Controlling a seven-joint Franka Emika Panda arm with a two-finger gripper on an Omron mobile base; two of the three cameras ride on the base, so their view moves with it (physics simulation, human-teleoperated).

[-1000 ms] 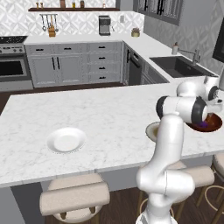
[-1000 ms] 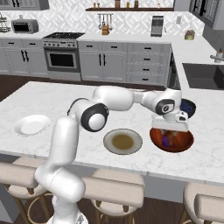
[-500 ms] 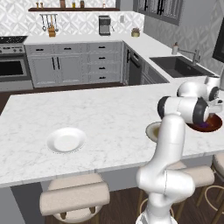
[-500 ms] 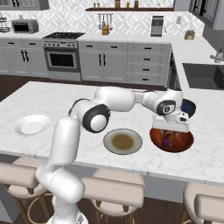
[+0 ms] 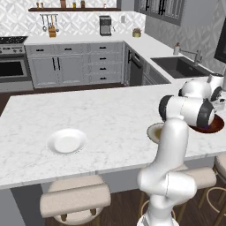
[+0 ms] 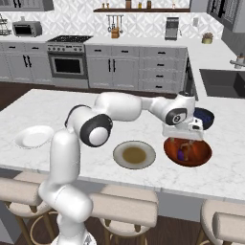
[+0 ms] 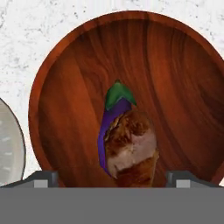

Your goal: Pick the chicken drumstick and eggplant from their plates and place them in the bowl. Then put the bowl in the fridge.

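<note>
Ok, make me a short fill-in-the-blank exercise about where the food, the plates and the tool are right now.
1. The chicken drumstick and the eggplant both lie in the ____.
2. The tool hangs over the bowl with its jaws ____.
3. The tan plate next to the bowl is ____ of food.
4. The other plate, far from the bowl, is coloured ____.

Missing words: bowl; open; empty; white
</note>
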